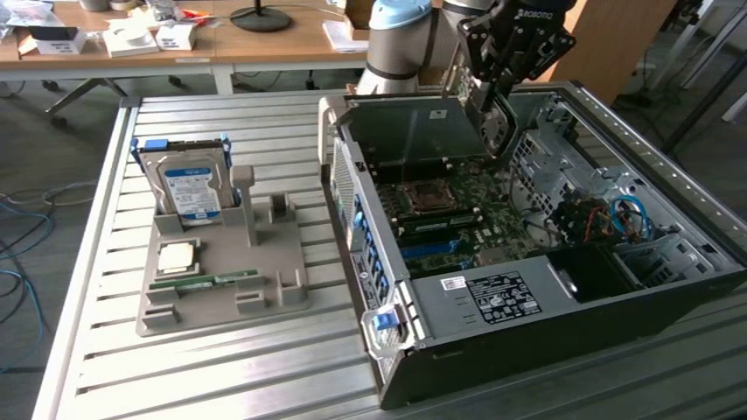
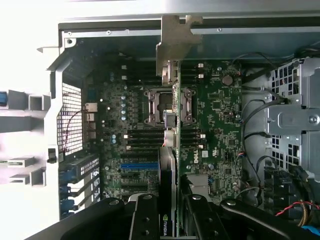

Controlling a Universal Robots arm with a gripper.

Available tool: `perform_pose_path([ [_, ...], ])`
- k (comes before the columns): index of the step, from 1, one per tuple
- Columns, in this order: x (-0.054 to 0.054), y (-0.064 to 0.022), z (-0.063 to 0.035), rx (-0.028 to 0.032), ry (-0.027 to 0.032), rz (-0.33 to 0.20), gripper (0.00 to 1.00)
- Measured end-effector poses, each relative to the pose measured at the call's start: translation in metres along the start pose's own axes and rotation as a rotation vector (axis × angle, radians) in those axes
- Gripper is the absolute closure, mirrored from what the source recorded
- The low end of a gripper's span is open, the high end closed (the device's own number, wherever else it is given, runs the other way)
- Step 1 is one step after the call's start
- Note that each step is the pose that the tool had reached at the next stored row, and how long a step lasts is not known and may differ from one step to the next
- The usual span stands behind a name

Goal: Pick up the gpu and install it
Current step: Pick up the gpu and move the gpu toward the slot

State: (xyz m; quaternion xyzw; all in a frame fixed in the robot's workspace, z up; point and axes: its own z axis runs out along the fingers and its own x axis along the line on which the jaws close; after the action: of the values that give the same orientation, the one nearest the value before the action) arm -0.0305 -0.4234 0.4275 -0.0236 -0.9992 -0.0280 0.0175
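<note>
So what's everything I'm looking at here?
computer case: one, black, open, on the table, exterior view's right
circuit board: one, green, inside the case
holder: one, grey, on the table, exterior view's left
hard drive: one, silver, upright in the holder
memory stick: one, green, flat on the holder
chip: one, silvery, flat on the holder
table: one, silvery, under everything
graphics card: one, dark, held above the circuit board
arm: one, grey, behind the case
hand: one, black, shut on the graphics card
</note>
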Motion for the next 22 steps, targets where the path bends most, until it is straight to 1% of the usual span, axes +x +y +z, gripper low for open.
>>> perform_pose_path([
  [6,-0.001,0.0,0.0,-0.0001,0.0,0.0,0.74],
  [14,-0.014,0.0007,-0.0004,0.0,0.0,0.0,0.74],
  [22,-0.016,0.0008,-0.0005,-0.0002,0.0,0.0,0.74],
])
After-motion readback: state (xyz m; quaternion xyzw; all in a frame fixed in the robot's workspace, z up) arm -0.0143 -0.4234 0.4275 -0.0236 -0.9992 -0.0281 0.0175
